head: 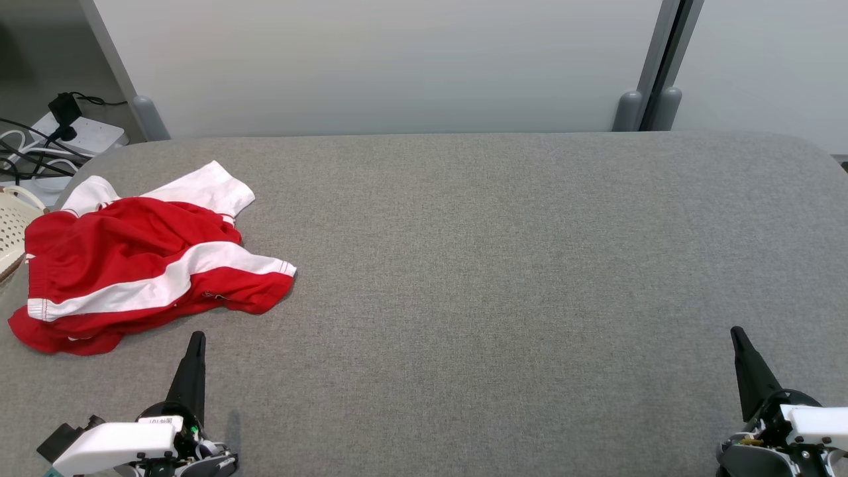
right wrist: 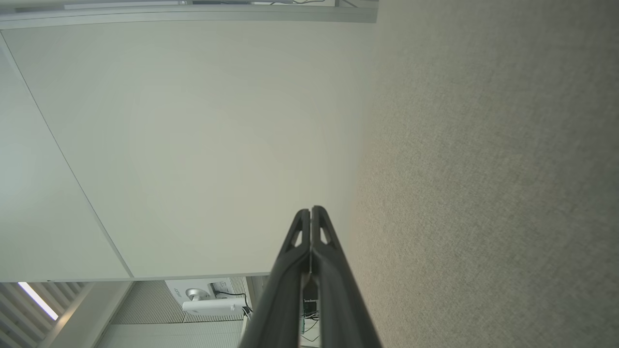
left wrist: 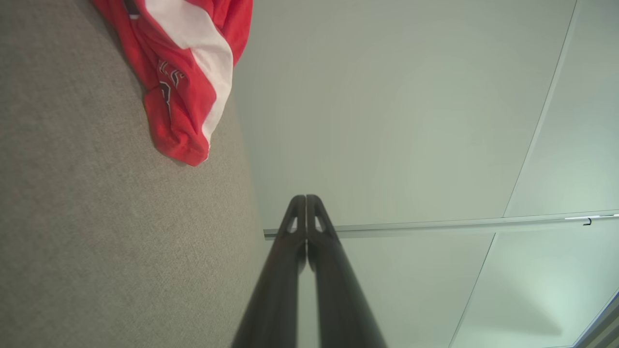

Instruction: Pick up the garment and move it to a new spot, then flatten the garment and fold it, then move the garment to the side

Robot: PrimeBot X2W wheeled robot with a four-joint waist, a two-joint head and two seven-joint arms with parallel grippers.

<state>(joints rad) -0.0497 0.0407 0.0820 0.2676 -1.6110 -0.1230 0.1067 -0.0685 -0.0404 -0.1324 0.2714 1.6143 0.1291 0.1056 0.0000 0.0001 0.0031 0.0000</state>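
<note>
Your red-and-white garment (head: 139, 265) lies crumpled on the left part of the grey table (head: 497, 265), its edge reaching the table's left side beside what may be a pale basket (head: 10, 232). Your left gripper (head: 197, 339) hovers at the table's near-left edge, near the cloth but apart from it, fingers pressed together, holding nothing. Your right gripper (head: 737, 333) sits at the table's near-right corner, likewise closed and empty.

white wrist housings (head: 116, 445), long black tapered fingers (head: 192, 374)
</note>
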